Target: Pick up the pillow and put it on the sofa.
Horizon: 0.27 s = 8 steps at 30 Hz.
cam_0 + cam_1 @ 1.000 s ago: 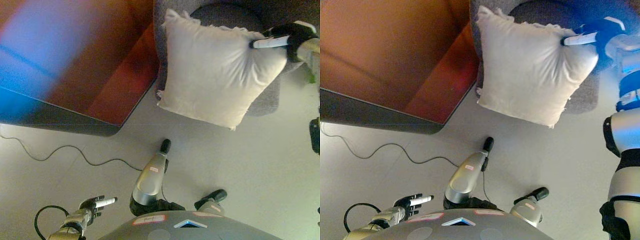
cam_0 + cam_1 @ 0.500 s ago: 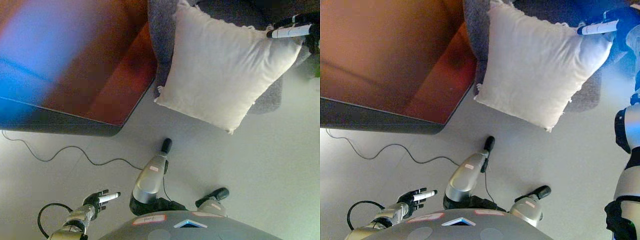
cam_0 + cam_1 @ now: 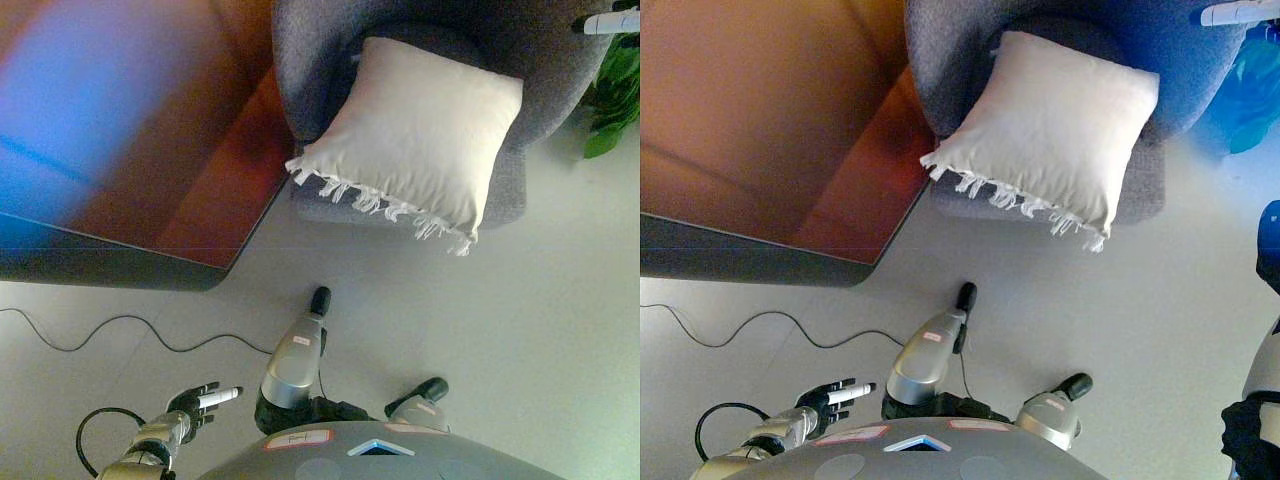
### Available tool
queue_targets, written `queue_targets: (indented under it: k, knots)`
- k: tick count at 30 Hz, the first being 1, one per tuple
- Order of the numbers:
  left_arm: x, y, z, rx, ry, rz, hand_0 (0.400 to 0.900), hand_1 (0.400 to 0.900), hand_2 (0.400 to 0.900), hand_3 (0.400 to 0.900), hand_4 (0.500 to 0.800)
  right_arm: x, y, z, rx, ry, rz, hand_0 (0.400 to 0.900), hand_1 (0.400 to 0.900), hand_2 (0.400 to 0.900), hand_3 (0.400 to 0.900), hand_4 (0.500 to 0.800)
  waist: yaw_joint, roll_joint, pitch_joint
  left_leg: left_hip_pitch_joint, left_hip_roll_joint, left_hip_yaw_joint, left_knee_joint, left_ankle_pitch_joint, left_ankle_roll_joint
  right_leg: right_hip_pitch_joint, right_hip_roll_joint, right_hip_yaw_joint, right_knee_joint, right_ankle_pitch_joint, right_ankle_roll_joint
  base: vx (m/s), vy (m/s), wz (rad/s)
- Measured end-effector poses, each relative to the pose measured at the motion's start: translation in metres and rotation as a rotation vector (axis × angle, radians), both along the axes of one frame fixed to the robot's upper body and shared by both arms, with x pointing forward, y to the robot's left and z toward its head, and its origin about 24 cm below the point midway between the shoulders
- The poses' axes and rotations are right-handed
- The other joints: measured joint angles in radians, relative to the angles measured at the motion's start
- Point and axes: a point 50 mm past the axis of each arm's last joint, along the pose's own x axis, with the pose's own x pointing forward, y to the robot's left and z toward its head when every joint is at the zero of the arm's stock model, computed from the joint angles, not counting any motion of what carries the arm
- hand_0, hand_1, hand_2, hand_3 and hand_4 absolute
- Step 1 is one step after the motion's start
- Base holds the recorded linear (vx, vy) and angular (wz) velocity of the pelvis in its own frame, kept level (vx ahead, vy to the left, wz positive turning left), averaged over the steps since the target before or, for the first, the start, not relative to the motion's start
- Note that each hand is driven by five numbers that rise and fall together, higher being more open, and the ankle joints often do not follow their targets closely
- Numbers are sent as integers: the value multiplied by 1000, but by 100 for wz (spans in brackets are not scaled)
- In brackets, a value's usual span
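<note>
One pillow (image 3: 415, 155) on sofa (image 3: 320, 50), clear of right hand (image 3: 607, 22) (grip unclear), left hand (image 3: 197, 402) open.

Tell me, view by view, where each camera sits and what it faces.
Left eye view: on the robot's head, looking steeply down at the floor; shows the pillow lying on the grey sofa, the left hand low at lower left with fingers straight, and the right hand at the top right edge.
Right eye view: beside it on the head, facing the same way; shows the same pillow, sofa and left hand, with the right hand at the top right corner.
Shared: pillow, sofa, wooden table, both hands.
</note>
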Motion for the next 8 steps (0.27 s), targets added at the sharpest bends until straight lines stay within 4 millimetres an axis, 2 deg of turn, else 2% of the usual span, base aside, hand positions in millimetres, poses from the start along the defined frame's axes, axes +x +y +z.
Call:
queue_targets:
  k: [3, 5, 8]
  knots:
    - [1, 0, 0, 7, 33, 12, 900, 900, 900, 900, 800, -2, -2, -5, 40, 57, -8, 900, 900, 900, 900, 800, -1, -20, -36, 2, 12, 0, 3, -2, -4, 3, 8, 1, 0, 0, 0, 104, -105, -7]
    - [1, 1, 1, 19, 51, 23, 900, 900, 900, 900, 800, -4, -4, -8, 68, 93, 1, 900, 900, 900, 900, 800, 0, -39, -70, 7, 17, 1, 4, -4, -8, 7, 14, 1, 2, -1, 0, -48, -95, -12]
    - [-2, 6, 2, 42, 83, 37, 900, 900, 900, 900, 800, -6, -8, -27, 106, 145, 13, 900, 900, 900, 900, 800, -3, -82, -119, 34, 37, 13, -9, -13, -23, 16, 32, 4, -1, -1, -2, -38, -99, -17]
